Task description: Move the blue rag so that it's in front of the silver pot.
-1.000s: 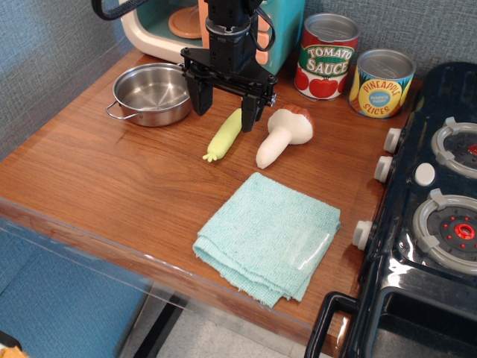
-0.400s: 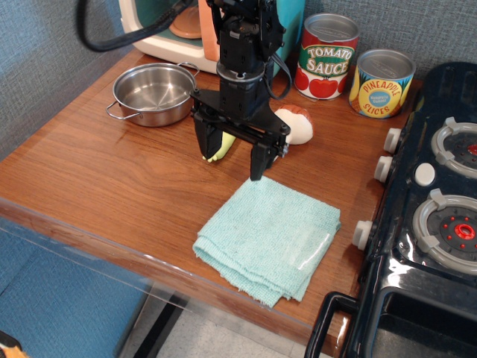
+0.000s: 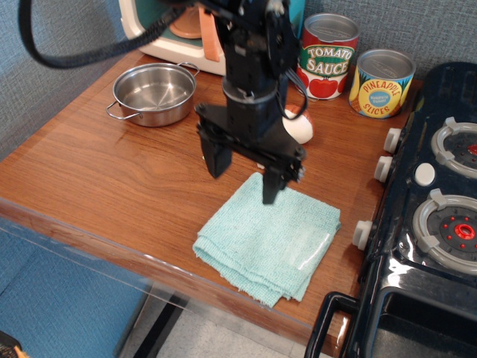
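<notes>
pale aqua-blue folded terry rag (image 3: 270, 240) lies near the counter's front edge, just below and forward of the black gripper (image 3: 244, 173) with jaws spread, well apart from the shiny round steel pot (image 3: 153, 93) at the back-left corner.

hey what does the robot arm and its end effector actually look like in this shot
The arm is black all over, a chunky segmented column with a round collar above a flat crossbar. The end effector has two blunt, rectangular black fingers hanging from that bar, with small silver screws at one end. A thick black cable loops off to the upper left. No markings are visible.
</notes>
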`<state>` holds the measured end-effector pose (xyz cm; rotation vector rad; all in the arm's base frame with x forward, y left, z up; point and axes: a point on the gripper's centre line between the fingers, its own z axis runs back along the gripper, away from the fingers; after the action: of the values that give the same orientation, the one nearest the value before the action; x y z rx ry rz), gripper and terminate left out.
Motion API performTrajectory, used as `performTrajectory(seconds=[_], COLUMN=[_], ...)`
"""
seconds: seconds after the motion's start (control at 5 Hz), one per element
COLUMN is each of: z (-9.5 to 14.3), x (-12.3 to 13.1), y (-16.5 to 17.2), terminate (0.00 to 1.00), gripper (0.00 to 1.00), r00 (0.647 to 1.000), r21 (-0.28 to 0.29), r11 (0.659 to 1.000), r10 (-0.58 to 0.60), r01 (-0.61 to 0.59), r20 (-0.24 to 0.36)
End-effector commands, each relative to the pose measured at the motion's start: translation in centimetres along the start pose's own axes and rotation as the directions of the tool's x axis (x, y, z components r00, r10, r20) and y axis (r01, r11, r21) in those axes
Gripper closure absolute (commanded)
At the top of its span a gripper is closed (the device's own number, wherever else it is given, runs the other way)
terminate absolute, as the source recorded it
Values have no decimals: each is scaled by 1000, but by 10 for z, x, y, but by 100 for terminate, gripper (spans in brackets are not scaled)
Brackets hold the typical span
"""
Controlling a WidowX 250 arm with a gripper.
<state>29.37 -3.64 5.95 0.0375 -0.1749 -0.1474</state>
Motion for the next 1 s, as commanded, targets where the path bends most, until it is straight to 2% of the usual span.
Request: performTrajectory(seconds=[0.0, 0.2, 0.4, 0.6, 0.8], z=[-29, -61, -67, -54, -45], x=[-7, -16, -25, -36, -48], y=[-17, -8, 27, 70, 112], terminate=[0, 0, 0, 0, 0], gripper=[0, 0, 0, 0, 0], r00=[999, 998, 997, 995, 989], r21=[14, 38, 100, 142, 123], r11=[999, 999, 995, 988, 984], r10=[-42, -20, 10, 68, 140], r01=[42, 22, -2, -57, -132], r20=[-18, -65, -77, -72, -55])
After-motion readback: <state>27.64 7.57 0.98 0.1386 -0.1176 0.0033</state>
